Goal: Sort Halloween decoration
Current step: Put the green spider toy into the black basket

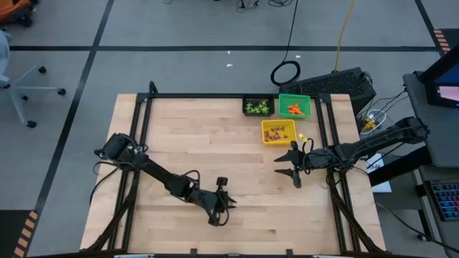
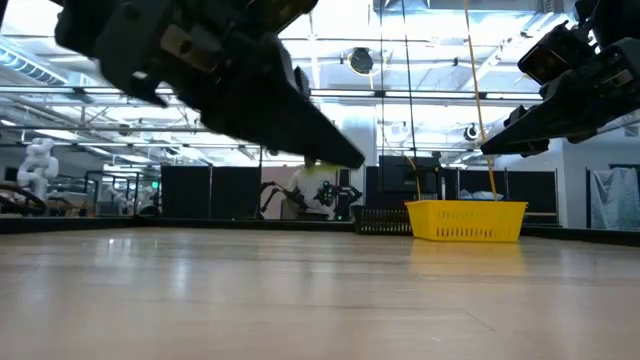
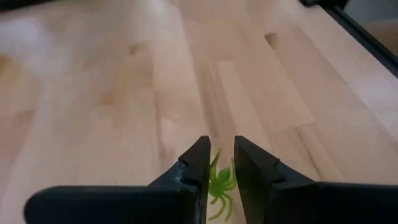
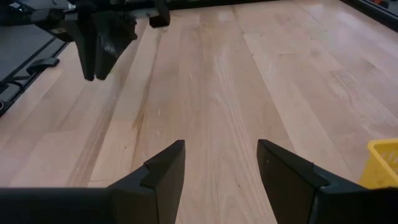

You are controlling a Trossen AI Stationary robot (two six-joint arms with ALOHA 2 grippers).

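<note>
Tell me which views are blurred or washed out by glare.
Low view: the left gripper looms out of focus, backlit by bright ceiling lights, while the yellow bin stays sharp. Left wrist view: the tabletop is soft with a pale glare patch; the green spider between the fingers is clearer.

Grey floor point(image 1: 179, 29) with black tape lines point(image 1: 215, 48).

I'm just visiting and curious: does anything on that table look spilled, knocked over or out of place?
No: the yellowish bit just right of the yellow bin is a tag on the right arm's cable. The black bin and green bin sit upright in a neat cluster. The left pincer holds a green toy spider, which looks deliberate.
</note>
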